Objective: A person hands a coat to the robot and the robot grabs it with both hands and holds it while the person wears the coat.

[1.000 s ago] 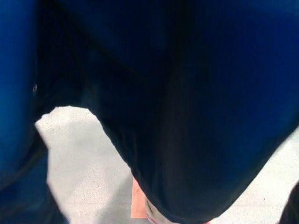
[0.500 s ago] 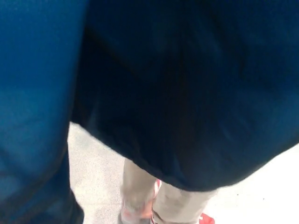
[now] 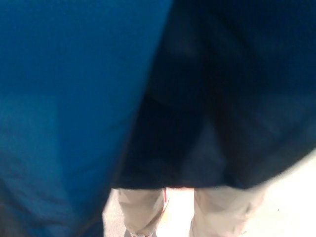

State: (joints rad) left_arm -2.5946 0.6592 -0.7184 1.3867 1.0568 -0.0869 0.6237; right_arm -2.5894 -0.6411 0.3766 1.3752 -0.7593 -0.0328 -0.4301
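Mostly blurred blue coat (image 3: 74, 98) over legs (image 3: 143, 210).

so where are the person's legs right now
In the head view the person's legs, in beige trousers, show only at the bottom centre, just below the dark hem of the blue coat that fills nearly the whole picture.

coat (image 3: 74, 98) filled nearly the whole head view, hanging close to the camera and blurred. left portion was bright blue fabric, right portion dark navy, almost black. its lower hem ran roughly level near the bottom of the view, with soft folds running downward.
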